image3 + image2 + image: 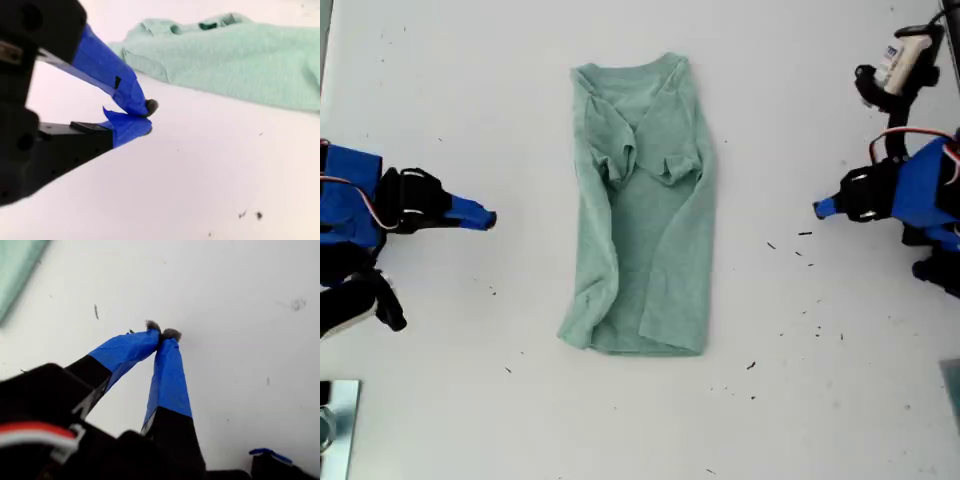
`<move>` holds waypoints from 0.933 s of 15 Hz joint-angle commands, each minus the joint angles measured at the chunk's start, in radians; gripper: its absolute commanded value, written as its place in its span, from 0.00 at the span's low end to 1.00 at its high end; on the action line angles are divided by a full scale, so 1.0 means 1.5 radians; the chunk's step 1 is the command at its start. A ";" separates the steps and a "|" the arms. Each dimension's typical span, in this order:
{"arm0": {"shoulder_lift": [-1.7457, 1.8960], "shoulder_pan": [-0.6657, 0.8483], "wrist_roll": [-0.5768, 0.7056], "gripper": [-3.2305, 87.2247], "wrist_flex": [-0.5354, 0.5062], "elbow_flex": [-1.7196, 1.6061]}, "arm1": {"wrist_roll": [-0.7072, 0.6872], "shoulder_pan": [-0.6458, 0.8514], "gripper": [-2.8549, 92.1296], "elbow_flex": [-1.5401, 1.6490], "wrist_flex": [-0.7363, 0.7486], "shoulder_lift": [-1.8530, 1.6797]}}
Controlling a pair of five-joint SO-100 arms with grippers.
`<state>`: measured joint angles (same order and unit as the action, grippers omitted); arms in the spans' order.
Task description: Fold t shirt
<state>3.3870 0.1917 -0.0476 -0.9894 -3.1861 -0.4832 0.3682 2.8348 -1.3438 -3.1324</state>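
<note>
The t shirt point(642, 205) lies mid-table, sides folded inward into a narrow strip, with bare white table point(470, 90) on both long edges, while my first gripper point(161, 333) and my second gripper point(146, 116) rest apart from it, both clenched on nothing.

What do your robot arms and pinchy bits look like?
My first pincer has two black fingers wrapped in bright blue tape, with little grey fuzzy tips. A red and white cable runs across its black body. My second pincer looks much the same: a black body and blue-taped fingers.
</note>
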 commanded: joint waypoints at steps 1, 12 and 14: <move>-0.269 -0.042 -0.011 0.03 0.030 0.220 | 0.010 -0.047 0.05 -0.226 -0.005 0.226; -1.110 -0.254 0.104 0.40 -0.149 1.076 | 0.120 -0.337 0.44 -1.057 -0.121 0.960; -1.172 -0.245 0.115 0.40 -0.124 1.081 | 0.131 -0.343 0.43 -1.058 -0.114 0.994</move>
<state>1.6567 -0.1948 0.1104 -1.1965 -1.6168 -0.2976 -0.1304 1.3100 -1.5171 -1.6444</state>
